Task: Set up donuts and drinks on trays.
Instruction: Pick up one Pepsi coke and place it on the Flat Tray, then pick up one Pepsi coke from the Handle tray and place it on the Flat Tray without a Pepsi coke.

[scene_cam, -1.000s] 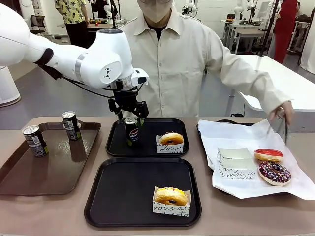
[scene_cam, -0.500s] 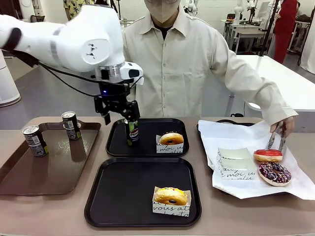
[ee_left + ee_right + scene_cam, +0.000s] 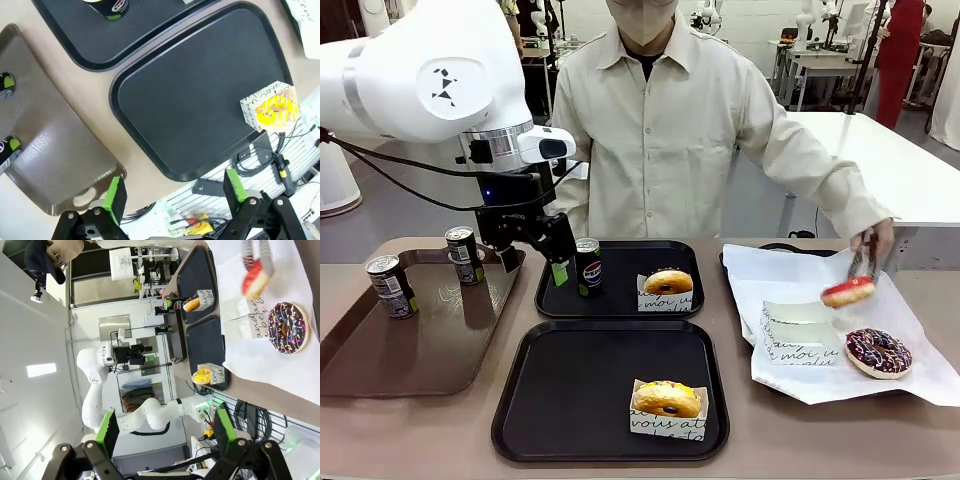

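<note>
Surface (image 3: 420,430) is pretty full right now. The brown tray (image 3: 380,370) takes up the left edge. Two black trays sit in the middle: the near tray (image 3: 580,400) by the near edge and the far tray (image 3: 620,300) behind it. White paper (image 3: 790,270) covers the right edge.

Left fingers (image 3: 560,268) hang over the gap between the brown tray and the far tray. They're spread wide with nothing in them. Right fingers (image 3: 221,426) are apart and empty too.

A person's hand (image 3: 875,238) at the far right holds tongs that pinch the red donut (image 3: 847,292) up off the paper. The sprinkle donut (image 3: 878,352) lies on the paper near the right edge. The yellow donut (image 3: 667,398) sits in its sleeve on the near tray's right side, and there's another sleeved donut (image 3: 668,281) on the far tray.

The Pepsi can (image 3: 588,265) stands upright on the far tray's left side, just beside the left fingers but not touching them. The left can (image 3: 392,285) and back can (image 3: 464,254) stand on the brown tray.
</note>
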### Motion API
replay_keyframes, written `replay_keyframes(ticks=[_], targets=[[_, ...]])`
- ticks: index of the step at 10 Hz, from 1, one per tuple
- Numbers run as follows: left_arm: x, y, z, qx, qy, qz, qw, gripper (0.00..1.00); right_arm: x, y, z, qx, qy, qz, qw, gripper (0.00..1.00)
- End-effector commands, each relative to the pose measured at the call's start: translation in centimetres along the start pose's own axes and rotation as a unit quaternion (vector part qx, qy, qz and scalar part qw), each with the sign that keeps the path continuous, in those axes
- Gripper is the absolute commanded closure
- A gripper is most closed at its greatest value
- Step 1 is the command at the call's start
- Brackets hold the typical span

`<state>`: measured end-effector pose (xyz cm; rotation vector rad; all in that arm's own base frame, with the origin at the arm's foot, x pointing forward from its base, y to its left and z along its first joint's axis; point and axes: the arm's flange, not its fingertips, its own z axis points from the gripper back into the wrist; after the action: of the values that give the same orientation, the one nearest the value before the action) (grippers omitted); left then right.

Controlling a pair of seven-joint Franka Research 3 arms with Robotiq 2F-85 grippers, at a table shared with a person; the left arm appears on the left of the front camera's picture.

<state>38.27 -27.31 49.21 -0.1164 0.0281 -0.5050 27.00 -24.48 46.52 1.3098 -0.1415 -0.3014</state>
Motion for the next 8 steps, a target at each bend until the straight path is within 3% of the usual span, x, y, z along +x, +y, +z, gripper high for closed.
replay_keyframes(ticks=[1,6,7,8], targets=[[1.3,-0.1,0.2,0.018,-0.005,0.007,1.000,0.00,0.0,0.0,0.0,0.012,-0.004,0.005,1.000,0.00],[1.0,0.0,0.1,0.005,-0.001,-0.002,1.000,0.00,0.0,0.0,0.0,0.012,-0.004,0.005,1.000,0.00],[0.3,2.8,1.7,0.003,0.000,0.014,1.000,0.00,0.0,0.0,0.0,0.012,-0.004,0.005,1.000,0.00],[-0.2,8.4,3.2,0.016,-0.001,0.052,0.999,0.00,0.0,0.0,0.0,0.012,-0.004,0.005,1.000,0.00]])
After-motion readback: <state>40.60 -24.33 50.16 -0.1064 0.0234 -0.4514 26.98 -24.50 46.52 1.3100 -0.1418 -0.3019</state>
